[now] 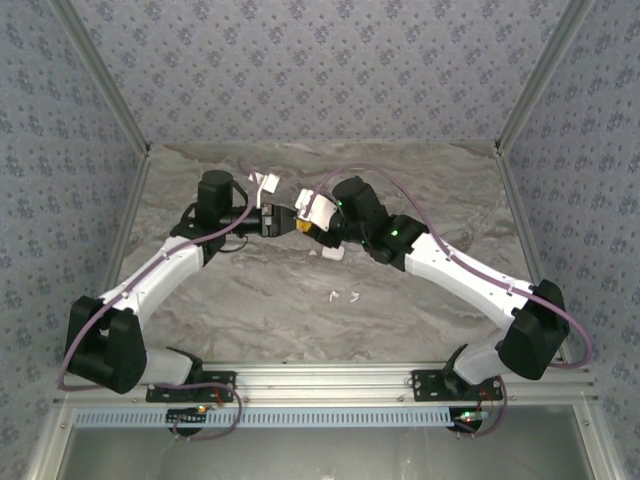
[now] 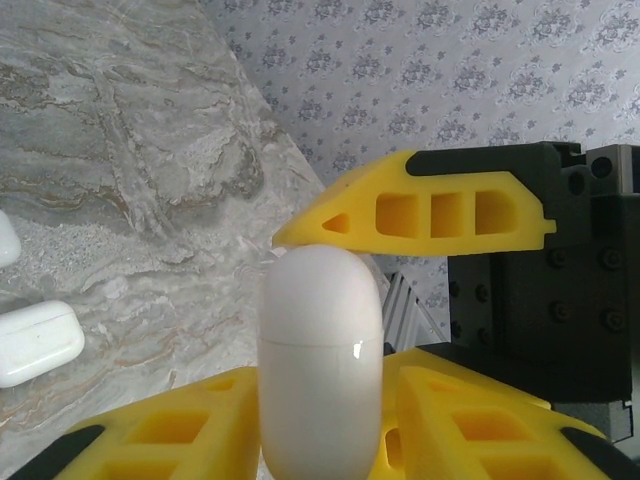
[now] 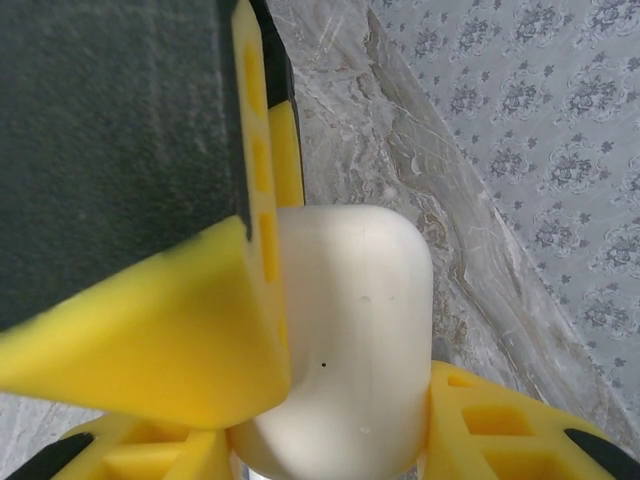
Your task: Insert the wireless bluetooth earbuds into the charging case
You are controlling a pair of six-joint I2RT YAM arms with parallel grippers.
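1. Where both arms meet over the far middle of the table (image 1: 430, 300), bare surface lies all round them, and the walled edges at left, right and back stand well apart
2. Charging case (image 2: 320, 360): white, glossy, rounded, lid seam closed; between the closing left gripper (image 2: 320, 385) fingers and gripped by the right gripper (image 3: 330, 430)
3. Earbuds (image 1: 332, 295): two tiny white pieces on bare table nearer the bases, well apart from that case
4. Second case (image 2: 35, 343): white, lying on the table
5. Surface grey veined marble; walls (image 1: 320, 60) floral-papered; metal rail (image 1: 330, 378) along the near edge
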